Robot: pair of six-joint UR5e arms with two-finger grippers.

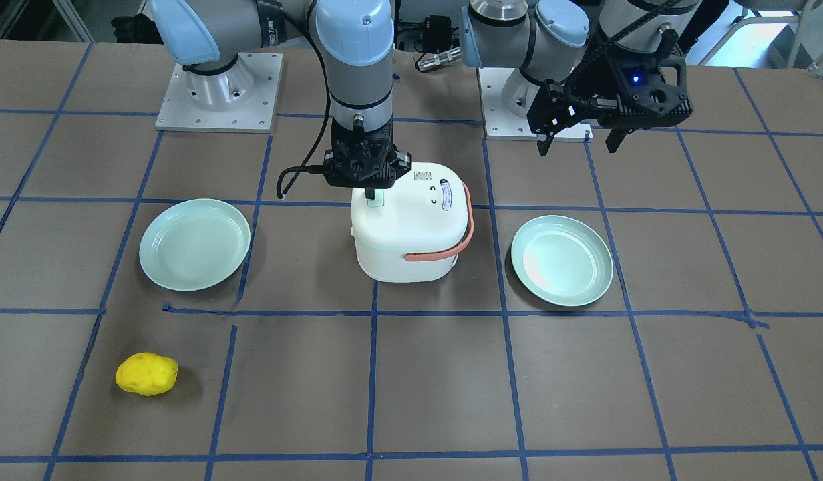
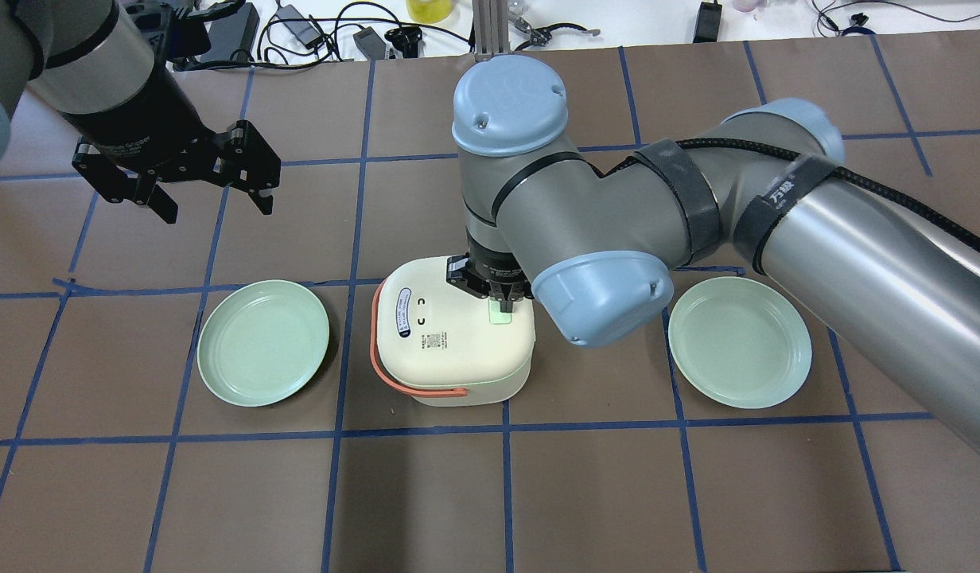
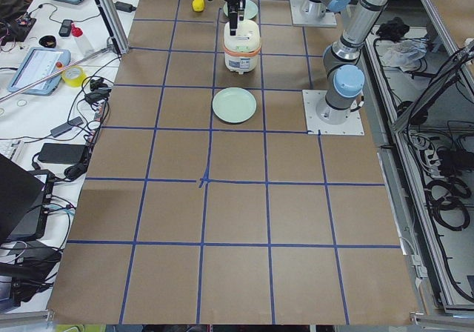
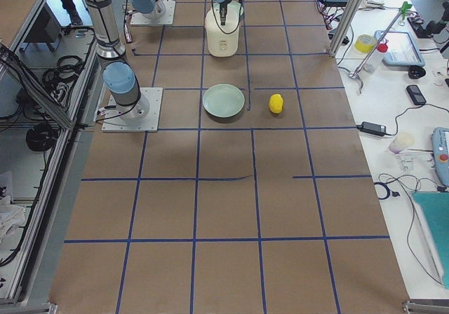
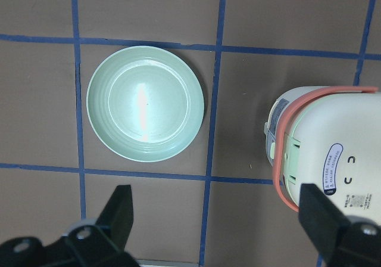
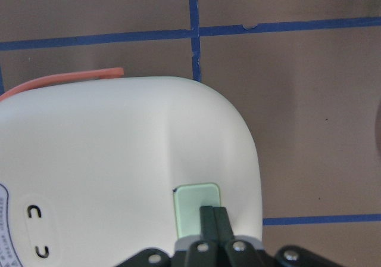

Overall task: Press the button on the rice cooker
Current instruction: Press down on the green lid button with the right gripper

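Observation:
A white rice cooker (image 1: 411, 230) with a salmon handle (image 1: 451, 248) stands mid-table; it shows in the overhead view (image 2: 450, 342) and right wrist view (image 6: 119, 165). Its pale green button (image 6: 193, 207) sits on the lid near one edge. My right gripper (image 6: 214, 216) is shut, fingertips together, touching the button from above; it shows in the front view (image 1: 370, 195) and overhead view (image 2: 503, 305). My left gripper (image 2: 211, 197) is open and empty, held high, apart from the cooker; it shows in the front view (image 1: 578, 141). The left wrist view shows the cooker (image 5: 327, 154) below.
Two pale green plates flank the cooker (image 1: 194, 244) (image 1: 562, 260). A yellow lemon-like object (image 1: 146, 374) lies in front of the plate on the right-arm side. Arm bases (image 1: 218, 93) stand at the back. Blue tape lines grid the brown table.

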